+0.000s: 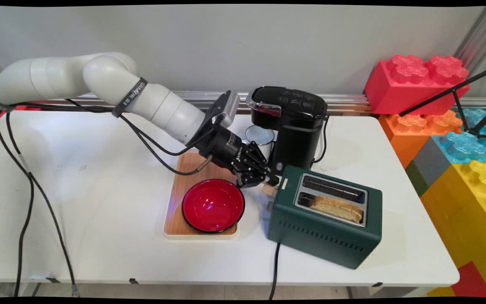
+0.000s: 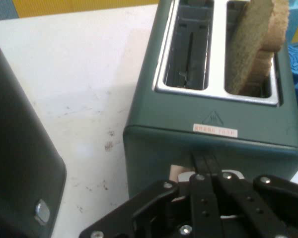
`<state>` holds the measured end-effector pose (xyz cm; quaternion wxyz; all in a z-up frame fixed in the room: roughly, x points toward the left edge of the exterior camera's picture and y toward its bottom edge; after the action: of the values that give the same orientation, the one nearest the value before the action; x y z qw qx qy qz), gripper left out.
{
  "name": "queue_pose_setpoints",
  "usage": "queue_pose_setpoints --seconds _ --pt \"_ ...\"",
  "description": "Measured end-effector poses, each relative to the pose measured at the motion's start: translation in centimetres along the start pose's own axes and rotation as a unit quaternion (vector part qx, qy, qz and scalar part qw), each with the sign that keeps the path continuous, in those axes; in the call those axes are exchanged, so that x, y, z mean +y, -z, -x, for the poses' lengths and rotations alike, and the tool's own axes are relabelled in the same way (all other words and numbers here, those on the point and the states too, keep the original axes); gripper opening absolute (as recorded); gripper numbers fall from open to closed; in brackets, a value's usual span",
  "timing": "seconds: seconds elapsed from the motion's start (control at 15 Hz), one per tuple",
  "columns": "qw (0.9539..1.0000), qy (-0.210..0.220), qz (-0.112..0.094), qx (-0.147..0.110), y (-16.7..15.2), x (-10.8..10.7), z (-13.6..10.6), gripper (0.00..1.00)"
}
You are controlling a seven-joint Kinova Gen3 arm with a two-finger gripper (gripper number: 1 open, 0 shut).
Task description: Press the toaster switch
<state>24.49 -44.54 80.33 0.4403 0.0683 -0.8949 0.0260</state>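
The jaws (image 1: pixel 268 179) were seen drawn together at the lever end of a dark green toaster (image 1: pixel 325 219). In the hand view the black fingers (image 2: pixel 201 198) were closed up against the toaster's end wall, right at the lever slot, with a pale lever knob (image 1: pixel 269 190) showing just beside them. Whether the knob was actually pinched could not be told; the linkage covered the contact point.

Two slots were visible on the toaster's top. A slice of toast (image 1: pixel 336 207) was standing in the near slot, sticking out above the rim; the far slot was seen bare. A black power cord (image 1: pixel 274 270) was run from the toaster over the near edge of the surface (image 1: pixel 99 253).

Just behind the jaws a black pod coffee maker (image 1: pixel 291 124) was placed, with a white mug (image 1: pixel 260 137) under its spout. To the left a red bowl (image 1: pixel 213 205) was set on a wooden tray (image 1: pixel 188 169) with a cream rim. Large coloured toy bricks (image 1: pixel 420 82) were stacked off the right end of the surface.
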Motion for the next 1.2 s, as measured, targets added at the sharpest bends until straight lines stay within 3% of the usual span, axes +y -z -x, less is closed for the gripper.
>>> queue_pose_setpoints --seconds 1.2 --pt "0.9997 0.000 0.013 -0.021 -1.5 -0.3 2.0 0.00"
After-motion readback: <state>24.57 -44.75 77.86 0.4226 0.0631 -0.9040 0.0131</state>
